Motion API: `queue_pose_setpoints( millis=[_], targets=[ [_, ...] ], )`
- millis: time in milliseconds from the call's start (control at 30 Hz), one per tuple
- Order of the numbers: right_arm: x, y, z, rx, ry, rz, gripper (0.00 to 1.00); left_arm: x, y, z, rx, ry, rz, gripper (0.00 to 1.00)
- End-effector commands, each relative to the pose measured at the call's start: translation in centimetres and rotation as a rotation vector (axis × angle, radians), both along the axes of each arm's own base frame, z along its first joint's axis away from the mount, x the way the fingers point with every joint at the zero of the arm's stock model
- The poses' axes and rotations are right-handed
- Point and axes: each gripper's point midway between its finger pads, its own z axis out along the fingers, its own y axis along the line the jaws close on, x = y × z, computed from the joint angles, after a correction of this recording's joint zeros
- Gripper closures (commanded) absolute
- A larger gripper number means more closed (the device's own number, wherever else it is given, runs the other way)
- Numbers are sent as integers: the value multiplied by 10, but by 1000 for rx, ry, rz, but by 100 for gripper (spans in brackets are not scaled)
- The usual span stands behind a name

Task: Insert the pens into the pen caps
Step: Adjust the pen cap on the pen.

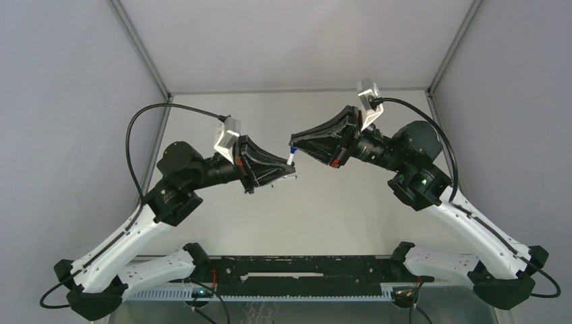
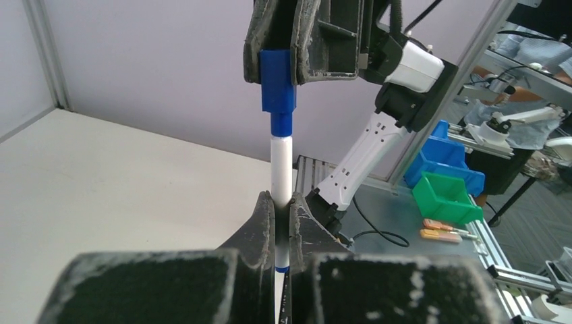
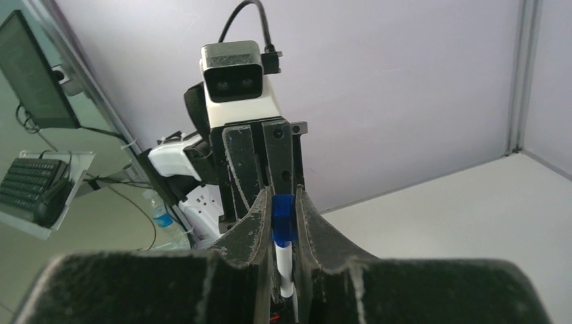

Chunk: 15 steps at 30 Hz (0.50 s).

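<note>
Two arms point(image 1: 181, 174) point(image 1: 418, 150) aloft, pen point(image 2: 281, 165) at cap point(image 2: 278, 81).

At centre, right hand point(image 1: 294, 142) pinches pen cap point(image 1: 293, 150); left hand point(image 1: 293, 172) pinches pen point(image 1: 291, 160) just below

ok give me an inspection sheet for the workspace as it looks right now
surface: white table, no stain or damage seen
job's things: one white pen and one blue cap, held in the air in line, with the pen's blue end at the cap's opening; other pens: white ones on the table, below the left pincer; other caps: nothing seen
clutter: nothing seen
grippers: left pincer shut on the pen; right pincer shut on the cap
cables: left cable and right cable, both black, loop from the wrist cameras, away from the pincers
surroundings: pale walls, metal frame; green bin, blue bin and keyboard beyond the table
</note>
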Motion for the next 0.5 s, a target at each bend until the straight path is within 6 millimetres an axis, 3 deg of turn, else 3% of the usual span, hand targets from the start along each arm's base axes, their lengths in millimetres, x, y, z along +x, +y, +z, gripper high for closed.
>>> queue_pose_setpoints(
  millis=[0, 200, 467],
  targets=[
    [21, -3, -7, -14, 45, -137, 100, 10, 6, 12, -34, -16, 84, 100],
    [43, -9, -21, -43, 125, -292, 100, 26, 11, 7, 2, 15, 178, 100],
    [52, -15, -29, -52, 189, -387, 100, 33, 11, 3, 17, 31, 212, 100]
  ],
)
